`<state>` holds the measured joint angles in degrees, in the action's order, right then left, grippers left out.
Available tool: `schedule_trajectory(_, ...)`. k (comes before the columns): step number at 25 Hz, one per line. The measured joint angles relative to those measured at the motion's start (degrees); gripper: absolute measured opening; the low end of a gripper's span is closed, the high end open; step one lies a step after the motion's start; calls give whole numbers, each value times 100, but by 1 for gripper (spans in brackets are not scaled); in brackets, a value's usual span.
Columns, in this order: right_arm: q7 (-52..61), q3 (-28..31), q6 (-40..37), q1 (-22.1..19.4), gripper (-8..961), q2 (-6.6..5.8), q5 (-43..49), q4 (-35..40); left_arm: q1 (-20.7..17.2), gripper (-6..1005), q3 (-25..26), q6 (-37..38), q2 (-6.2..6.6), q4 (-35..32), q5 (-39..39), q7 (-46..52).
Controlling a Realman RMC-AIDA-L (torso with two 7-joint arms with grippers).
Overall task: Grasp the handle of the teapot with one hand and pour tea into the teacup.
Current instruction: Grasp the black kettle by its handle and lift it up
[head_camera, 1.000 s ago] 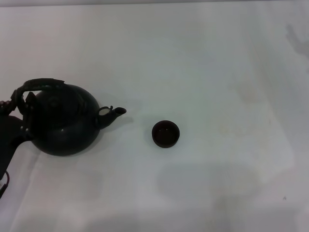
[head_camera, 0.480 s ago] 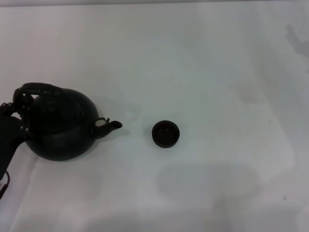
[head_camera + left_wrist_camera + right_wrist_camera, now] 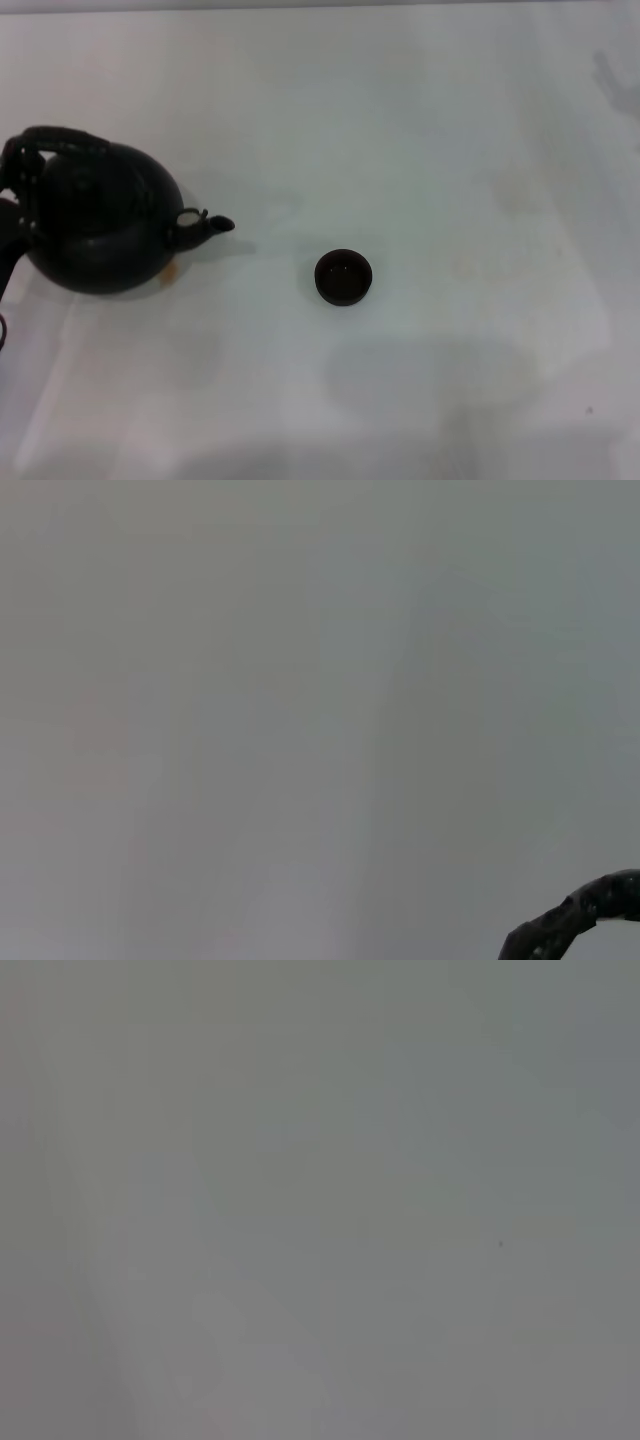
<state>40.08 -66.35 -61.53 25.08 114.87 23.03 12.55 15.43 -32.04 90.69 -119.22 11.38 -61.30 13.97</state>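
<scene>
Teapot [image 3: 100, 225] is at the far left of the white table [image 3: 420, 130], spout pointing toward the teacup [image 3: 344, 277], which sits well apart near the middle. Left gripper [image 3: 12, 225] shows only as a dark sliver at the handle end, clamped on it; right arm out of view. Judging by the gap, pouring isn't started: pot has to reach the cup and tip.

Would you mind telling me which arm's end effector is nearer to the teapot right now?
The left. The left end effector is at the teapot handle, at the head view's left edge. The right end effector is out of view, so its position cannot be judged.
</scene>
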Motion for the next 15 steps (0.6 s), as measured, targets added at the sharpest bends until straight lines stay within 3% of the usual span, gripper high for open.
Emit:
schedule_trajectory(8, 0, 0, 0, 8, 819, 9, 0, -5, 262, 134, -37, 10, 4, -503, -129, -118)
schedule_trajectory(15, 0, 0, 12, 13, 819, 9, 0, -36, 488, 132, -50, -77, 66, -1345, -868, 383)
